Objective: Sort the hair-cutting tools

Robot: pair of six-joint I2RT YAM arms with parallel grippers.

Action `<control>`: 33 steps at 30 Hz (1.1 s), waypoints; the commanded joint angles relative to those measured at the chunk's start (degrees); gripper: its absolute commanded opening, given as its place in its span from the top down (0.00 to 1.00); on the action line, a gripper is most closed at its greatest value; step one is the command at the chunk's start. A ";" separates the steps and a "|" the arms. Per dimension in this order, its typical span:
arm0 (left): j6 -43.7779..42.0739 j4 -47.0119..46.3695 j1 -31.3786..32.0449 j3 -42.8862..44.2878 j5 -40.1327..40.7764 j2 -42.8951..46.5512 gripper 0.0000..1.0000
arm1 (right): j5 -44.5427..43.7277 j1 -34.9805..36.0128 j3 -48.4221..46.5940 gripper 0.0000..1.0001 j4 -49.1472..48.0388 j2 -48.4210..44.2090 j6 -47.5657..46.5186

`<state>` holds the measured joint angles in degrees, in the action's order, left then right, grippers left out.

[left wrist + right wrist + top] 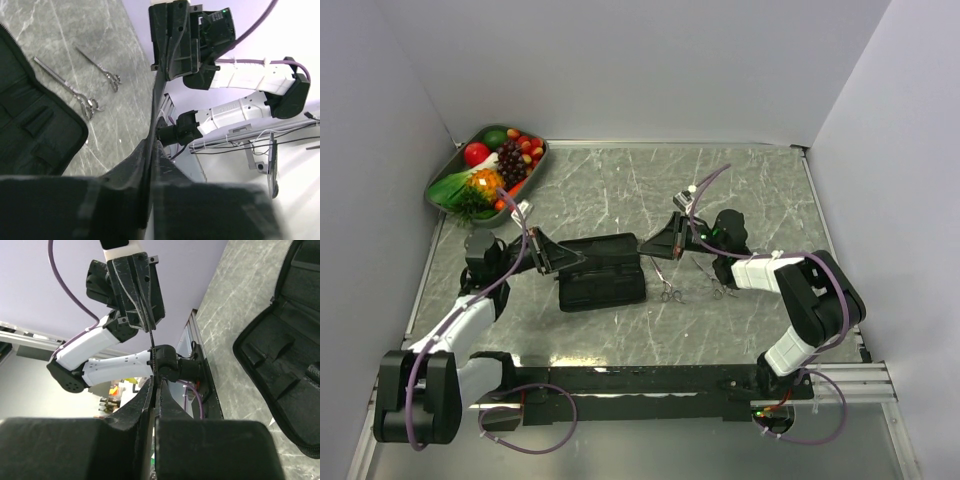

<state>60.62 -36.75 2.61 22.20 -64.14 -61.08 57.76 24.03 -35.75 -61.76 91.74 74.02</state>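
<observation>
A slim black comb stretches between my two grippers, above the open black pouch. My left gripper is shut on one end of it. The right gripper is shut on the other end, and the comb's teeth show just past its jaws. In the top view the left gripper and right gripper face each other across the pouch. Two silver scissors lie on the table right of the pouch, one close to it and the other farther right. They also show in the left wrist view as a toothed pair and a plain pair.
A grey tray of fruit and vegetables stands at the far left corner. The pouch lies open with its inner pockets showing. White walls close the table on three sides. A black rail runs along the near edge.
</observation>
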 commanded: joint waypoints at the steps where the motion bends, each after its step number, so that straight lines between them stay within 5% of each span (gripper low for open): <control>1: -6.98 9.66 0.02 0.74 2.96 2.54 0.76 | -0.19 0.31 -2.40 1.00 1.01 -4.11 -3.26; 3: -9.89 17.74 0.02 3.01 6.12 3.85 0.46 | -0.71 0.23 -2.22 1.00 5.91 -5.95 -5.19; 8: -18.95 33.90 0.02 7.50 14.55 4.56 0.20 | -3.26 -0.91 -3.27 1.00 16.74 -9.56 -12.84; 16: -24.67 53.70 0.02 12.87 41.44 4.48 0.19 | -13.88 -3.82 -9.25 1.00 46.88 -12.99 -31.29; 25: -22.48 48.72 0.02 12.26 53.40 -0.53 0.28 | -19.79 -3.73 -12.68 1.00 55.16 -10.62 -39.21; 33: -20.72 46.07 0.02 13.66 58.43 -10.45 0.50 | -22.60 -3.64 -15.23 1.00 60.96 -9.48 -44.22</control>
<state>38.83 12.38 2.66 33.80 -9.87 -67.48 37.28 20.36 -47.27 -3.29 81.49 33.98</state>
